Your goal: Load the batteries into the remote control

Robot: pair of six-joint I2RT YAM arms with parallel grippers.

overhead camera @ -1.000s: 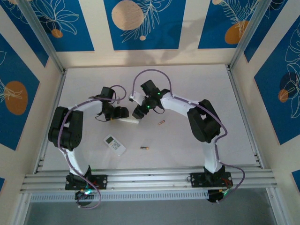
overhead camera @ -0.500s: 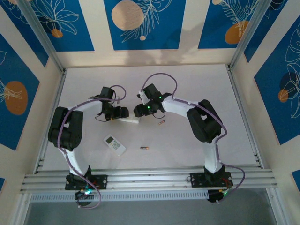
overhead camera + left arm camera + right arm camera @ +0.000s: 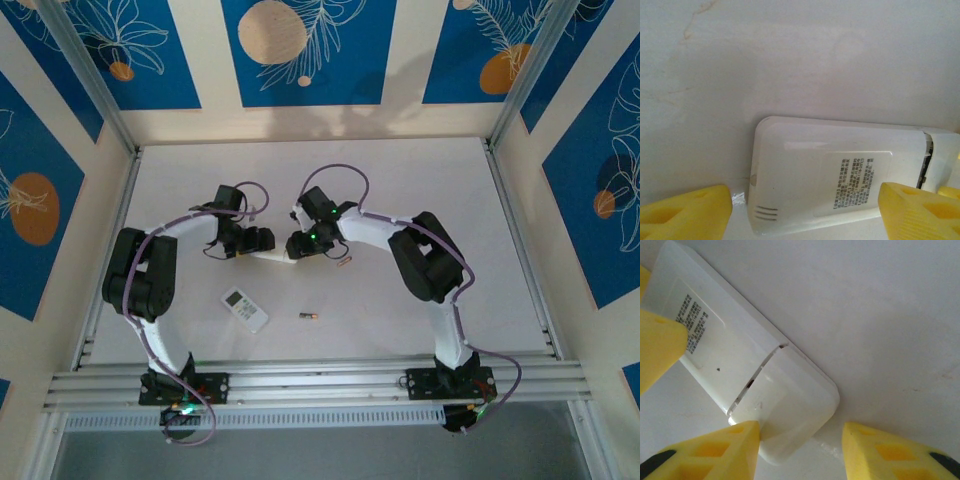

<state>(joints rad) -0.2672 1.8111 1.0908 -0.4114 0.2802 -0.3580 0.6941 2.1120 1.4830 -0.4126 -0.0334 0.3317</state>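
A white remote control (image 3: 275, 257) lies face down on the table between the two grippers. Its labelled back (image 3: 840, 175) faces up. My left gripper (image 3: 805, 215) is open and straddles the remote's end away from the battery cover, with a gap at the left finger (image 3: 685, 210). My right gripper (image 3: 800, 450) is open around the battery-cover end (image 3: 790, 410). Its left finger (image 3: 715, 452) touches the cover and its right finger (image 3: 890, 452) stands apart. One battery (image 3: 308, 315) lies in front of the arms. Another battery (image 3: 344, 262) lies beside the right arm.
A second white remote (image 3: 245, 309) with a display lies face up near the left arm's base side. The white table (image 3: 420, 180) is bare at the back and right, bounded by side rails and a front rail (image 3: 320, 380).
My right gripper has moved down onto the remote's cover end and its jaws have narrowed. The left gripper and the remote have stayed put.
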